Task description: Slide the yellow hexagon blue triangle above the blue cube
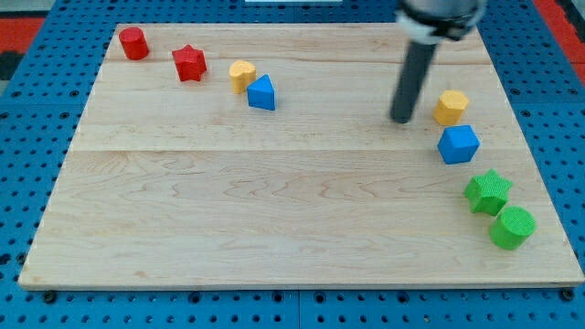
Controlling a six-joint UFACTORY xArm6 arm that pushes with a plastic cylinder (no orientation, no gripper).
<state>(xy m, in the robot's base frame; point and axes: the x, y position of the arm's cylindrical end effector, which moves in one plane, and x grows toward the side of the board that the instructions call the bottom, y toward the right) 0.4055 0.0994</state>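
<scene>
A yellow hexagon (451, 107) sits near the view's right edge, just above the blue cube (458, 144), nearly touching it. A blue triangle (261, 93) lies in the upper middle-left, touching a second yellow block (241, 76) at its upper left. My tip (401, 119) is on the board just left of the yellow hexagon, a short gap apart, and up-left of the blue cube. The rod rises to the view's top.
A red cylinder (134, 43) and a red star (190, 63) lie at the upper left. A green star (488, 192) and a green cylinder (511, 227) lie at the lower right, below the blue cube. The wooden board (274, 219) rests on a blue pegboard.
</scene>
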